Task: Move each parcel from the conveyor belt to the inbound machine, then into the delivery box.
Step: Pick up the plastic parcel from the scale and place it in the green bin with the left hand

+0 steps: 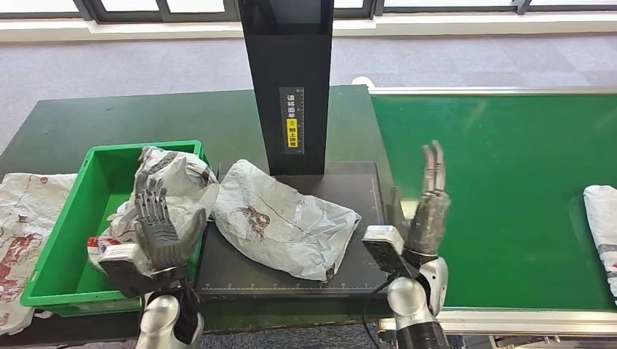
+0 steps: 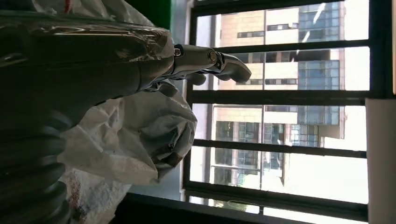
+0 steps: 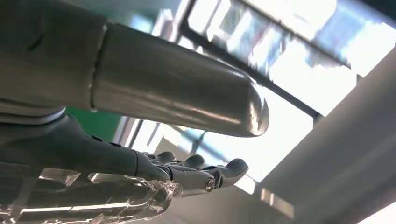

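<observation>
A crumpled grey parcel (image 1: pixel 280 218) lies on the black platform of the inbound machine (image 1: pixel 364 190), below its black upright post (image 1: pixel 289 80). Another grey parcel (image 1: pixel 173 180) leans in the green delivery box (image 1: pixel 102 163), and it appears pale and wrinkled (image 2: pixel 135 135) in the left wrist view. My left hand (image 1: pixel 161 231) is raised at the box's near right corner, fingers spread and empty, beside that parcel. My right hand (image 1: pixel 429 207) stands upright and empty between the platform and the green conveyor belt (image 1: pixel 502 189). A further white parcel (image 1: pixel 604 225) lies at the belt's right edge.
More printed white bags (image 1: pixel 25 225) lie on the dark table left of the box. The belt's metal frame (image 1: pixel 524 320) runs along the near edge. Windows (image 2: pixel 280 116) stand beyond the table.
</observation>
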Robot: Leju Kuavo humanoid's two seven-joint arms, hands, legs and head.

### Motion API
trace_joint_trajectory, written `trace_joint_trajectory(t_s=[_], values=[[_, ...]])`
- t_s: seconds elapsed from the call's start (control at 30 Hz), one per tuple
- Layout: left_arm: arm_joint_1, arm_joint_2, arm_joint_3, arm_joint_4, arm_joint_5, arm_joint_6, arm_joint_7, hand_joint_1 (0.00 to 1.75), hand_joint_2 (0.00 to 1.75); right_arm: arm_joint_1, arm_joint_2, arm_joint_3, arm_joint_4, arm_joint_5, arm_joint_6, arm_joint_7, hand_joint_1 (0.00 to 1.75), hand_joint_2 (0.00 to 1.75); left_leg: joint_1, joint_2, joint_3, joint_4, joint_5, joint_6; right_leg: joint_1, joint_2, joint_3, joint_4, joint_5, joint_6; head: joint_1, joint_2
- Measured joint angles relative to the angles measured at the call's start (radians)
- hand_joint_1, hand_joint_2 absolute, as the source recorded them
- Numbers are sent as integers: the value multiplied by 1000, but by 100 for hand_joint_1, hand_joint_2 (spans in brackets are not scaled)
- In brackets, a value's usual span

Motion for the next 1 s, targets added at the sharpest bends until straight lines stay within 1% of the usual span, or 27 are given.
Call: trace_joint_trajectory(t_s=[0.07,0.13,0.23,0.33,0.47,0.67,0.83,0.87,0.97,1.0], values=[[-20,0,-48,69,-239,81,24,0,175,21,-2,-19,-87,-14,-74,-2,0,0,-1,0,0,0,0,0,-1,0,0,0,0,0,0,0],[-46,1,-114,161,-454,164,72,0,175,40,-1,-49,-171,-13,-92,-3,0,0,-1,1,1,0,-1,1,-1,1,0,0,0,0,0,0],[-81,2,-211,293,-636,220,143,0,175,61,-1,-88,-269,-9,-98,-3,0,0,-2,6,1,0,-2,2,-2,6,0,-1,1,1,0,0],[-112,3,-287,405,-722,229,190,0,175,74,-1,-115,-329,-9,-98,-3,0,0,-2,8,2,0,-2,2,-2,8,0,-1,1,2,0,0],[-142,4,-344,502,-773,232,228,0,175,85,-1,-136,-373,-16,-98,-3,0,0,-2,10,3,0,-2,2,-2,10,0,-1,1,2,0,0],[-217,-5,-368,657,-896,245,357,0,175,112,-3,-152,-411,-42,-98,-2,0,0,-1,9,3,0,-2,2,-2,9,1,-1,1,1,0,0],[-269,-21,-368,743,-965,249,428,0,175,123,-4,-155,-426,-50,-98,-2,0,0,-1,9,5,0,-2,2,-2,9,3,-1,1,2,0,0],[-276,-24,-368,754,-972,249,435,16,175,123,-4,-155,-427,-50,-98,-2,0,0,-1,9,5,0,-2,3,-2,9,4,-1,1,2,0,0],[-290,-29,-368,777,-993,245,456,130,175,124,-4,-155,-430,-52,-98,-2,0,0,-2,9,6,0,-3,3,-2,9,6,-1,1,2,0,0],[-293,-31,-368,783,-1000,243,463,158,175,124,-4,-155,-430,-52,-98,-2,0,0,-1,9,7,0,-3,3,-2,9,6,-1,1,2,0,0]])
